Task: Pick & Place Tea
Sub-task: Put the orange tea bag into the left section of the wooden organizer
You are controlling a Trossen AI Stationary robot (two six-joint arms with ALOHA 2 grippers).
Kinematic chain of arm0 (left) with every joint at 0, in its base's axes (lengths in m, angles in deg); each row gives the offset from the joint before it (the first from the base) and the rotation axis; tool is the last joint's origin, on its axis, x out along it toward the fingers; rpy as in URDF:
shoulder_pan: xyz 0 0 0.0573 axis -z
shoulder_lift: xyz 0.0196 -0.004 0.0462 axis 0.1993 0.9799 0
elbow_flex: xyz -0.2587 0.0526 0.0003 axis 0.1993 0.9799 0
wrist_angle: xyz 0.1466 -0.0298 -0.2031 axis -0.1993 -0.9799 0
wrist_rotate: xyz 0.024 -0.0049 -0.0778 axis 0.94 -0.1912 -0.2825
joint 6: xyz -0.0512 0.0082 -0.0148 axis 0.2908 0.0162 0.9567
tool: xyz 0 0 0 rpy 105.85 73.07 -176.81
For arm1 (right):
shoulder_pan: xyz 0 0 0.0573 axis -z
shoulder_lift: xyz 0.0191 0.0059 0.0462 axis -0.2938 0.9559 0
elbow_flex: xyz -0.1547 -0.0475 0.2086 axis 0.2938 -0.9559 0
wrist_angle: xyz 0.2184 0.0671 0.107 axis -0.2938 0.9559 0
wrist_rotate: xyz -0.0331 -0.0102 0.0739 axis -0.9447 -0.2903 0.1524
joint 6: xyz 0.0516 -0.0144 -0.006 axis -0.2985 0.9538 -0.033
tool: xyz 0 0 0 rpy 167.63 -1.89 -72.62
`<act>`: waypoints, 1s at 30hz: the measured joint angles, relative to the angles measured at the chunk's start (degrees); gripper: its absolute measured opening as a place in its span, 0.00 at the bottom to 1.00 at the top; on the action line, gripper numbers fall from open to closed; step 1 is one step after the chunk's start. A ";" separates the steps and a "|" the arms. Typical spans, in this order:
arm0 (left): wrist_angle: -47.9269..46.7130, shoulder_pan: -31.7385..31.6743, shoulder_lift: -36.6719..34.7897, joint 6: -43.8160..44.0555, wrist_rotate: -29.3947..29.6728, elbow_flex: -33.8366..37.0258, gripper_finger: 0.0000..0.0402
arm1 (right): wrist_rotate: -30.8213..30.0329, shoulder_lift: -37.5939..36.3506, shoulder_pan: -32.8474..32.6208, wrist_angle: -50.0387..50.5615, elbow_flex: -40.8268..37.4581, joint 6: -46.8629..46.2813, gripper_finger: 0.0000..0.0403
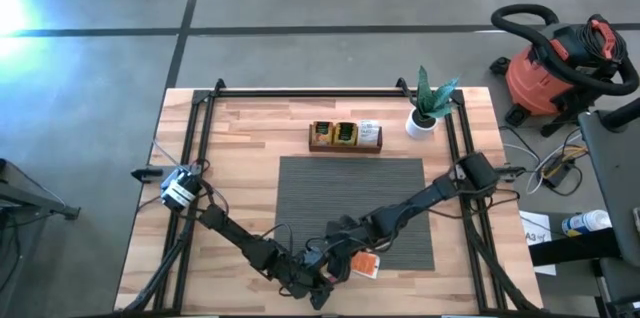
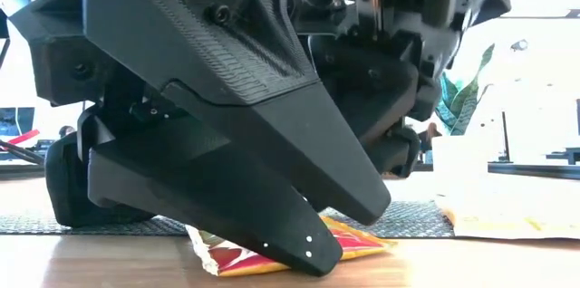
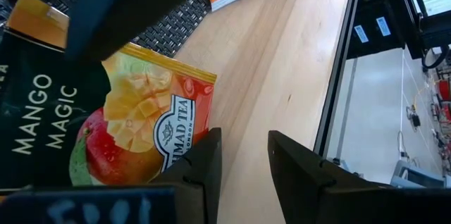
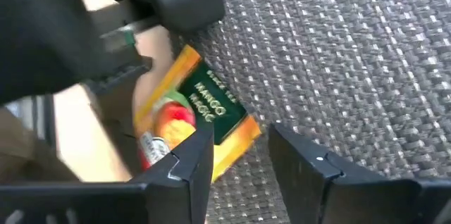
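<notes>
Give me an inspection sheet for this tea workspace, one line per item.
Surface: light wooden table with a grey ribbed mat.
Job's things: orange-red Mango Magic tea sachet lying at the mat's near edge; more sachets in the dark brown wooden tray.
Clutter: green plant in a white pot.
Grippers: left gripper and right gripper both at that sachet, fingers apart.
Cables: loose cables on the floor right of the table.
Surroundings: red shop vacuum; no people seen.

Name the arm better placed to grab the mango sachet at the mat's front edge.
Probably right. The right hand hangs over the sachet with its fingers apart, one already at its edge. The left hand is beside it, over bare table.
</notes>
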State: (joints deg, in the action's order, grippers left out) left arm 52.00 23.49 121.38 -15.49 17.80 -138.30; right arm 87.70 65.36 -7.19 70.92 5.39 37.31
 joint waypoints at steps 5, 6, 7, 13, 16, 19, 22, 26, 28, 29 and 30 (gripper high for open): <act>-0.02 0.00 0.00 0.25 0.30 0.00 0.27 | 0.08 0.57 -0.31 -0.82 0.10 0.26 0.34; -0.02 0.00 0.00 0.31 0.42 0.00 0.27 | 0.12 0.57 -0.40 -1.19 0.08 0.75 0.34; -0.01 0.00 0.00 0.34 0.45 0.00 0.27 | 0.24 0.56 -0.56 -1.72 0.08 1.40 0.34; -0.05 0.00 0.00 0.35 0.61 0.00 0.27 | 2.72 0.44 -1.03 -3.45 0.06 2.82 0.34; -0.07 0.00 0.01 0.37 0.68 0.00 0.27 | 3.35 0.46 -1.12 -3.45 0.06 2.81 0.32; -0.14 -0.01 0.02 0.08 0.98 0.01 0.27 | 3.43 0.53 -1.23 -3.38 0.06 2.80 0.29; -0.20 -0.07 0.02 0.02 1.31 0.02 0.27 | 3.18 0.62 -1.21 -2.74 0.05 2.14 0.27; -0.20 -0.07 0.02 0.04 1.31 0.02 0.27 | 2.27 0.62 -1.11 -2.61 -0.27 2.50 0.24; -0.20 -0.07 0.02 0.04 1.29 0.02 0.27 | 1.20 0.62 -1.11 -2.43 -0.27 2.55 0.22; -0.20 -0.07 0.02 0.04 1.27 0.02 0.27 | 0.53 0.63 -1.11 -2.41 -0.27 2.58 0.22; -0.20 -0.07 0.02 0.04 1.26 0.02 0.27 | -0.02 0.65 -1.11 -2.36 -0.30 2.61 0.21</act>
State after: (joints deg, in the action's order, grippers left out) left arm 51.80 23.42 121.40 -15.45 19.06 -138.28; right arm 87.68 66.00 -8.30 68.56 5.09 39.92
